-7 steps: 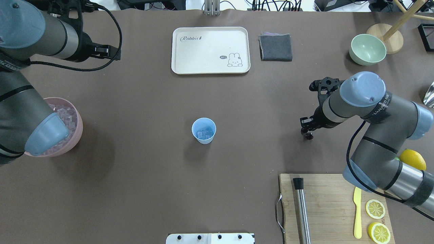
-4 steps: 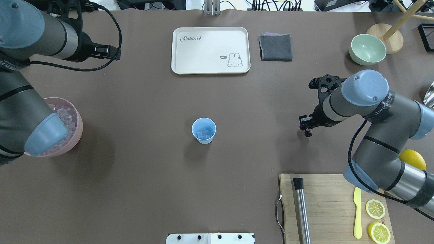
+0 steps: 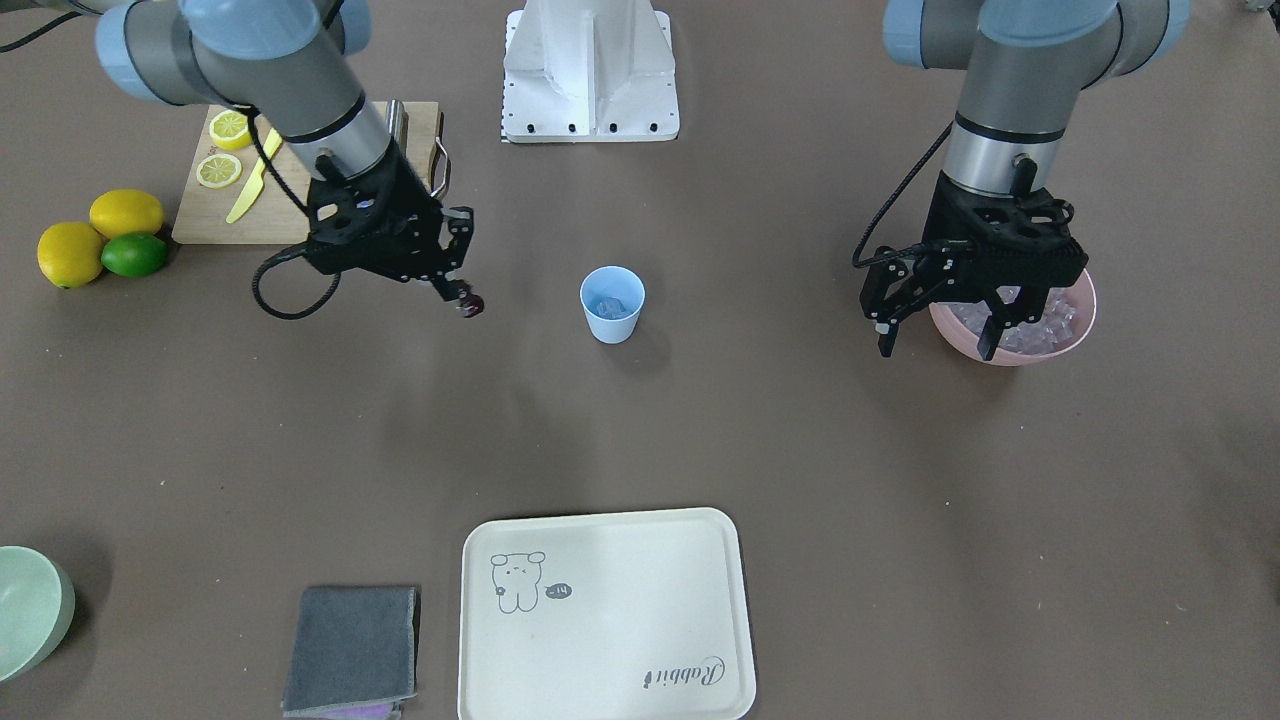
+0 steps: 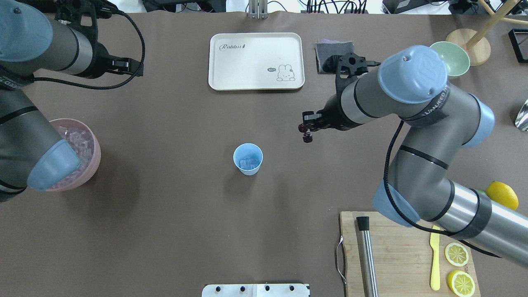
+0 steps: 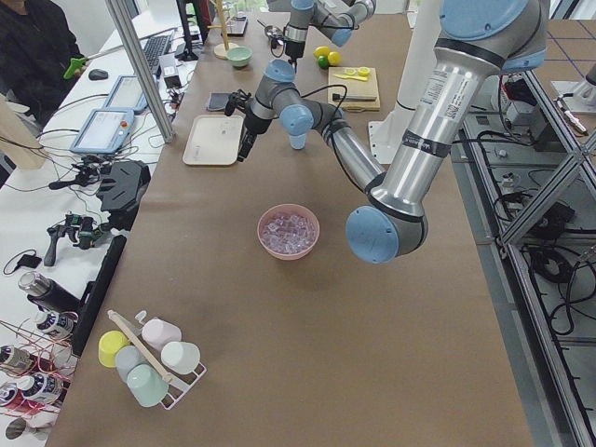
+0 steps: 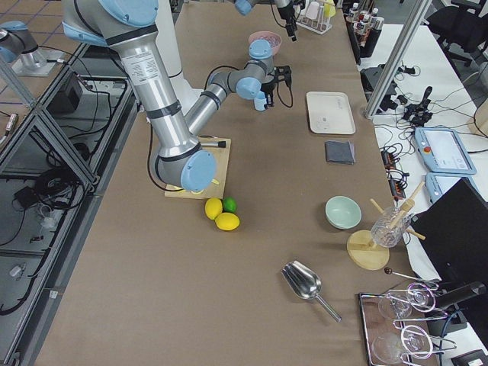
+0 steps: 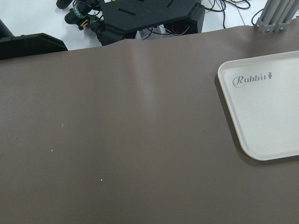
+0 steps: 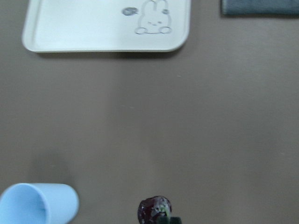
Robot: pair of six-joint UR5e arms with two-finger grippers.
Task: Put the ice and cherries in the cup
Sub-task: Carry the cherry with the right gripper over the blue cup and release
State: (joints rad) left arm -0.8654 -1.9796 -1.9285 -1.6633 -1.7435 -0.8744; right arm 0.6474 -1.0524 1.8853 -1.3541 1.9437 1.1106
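The right arm (image 4: 371, 99) has swung toward mid-frame, its jaws pinching dark red glossy cherries (image 4: 307, 138) upper right of the light blue plastic cup (image 4: 248, 159), which already holds clear ice cubes (image 4: 249, 163). Left jaws gape empty. Dropping the cherries in remains.

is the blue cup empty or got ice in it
Not empty: ice cubes lie in the cup; the cherries are outside it.
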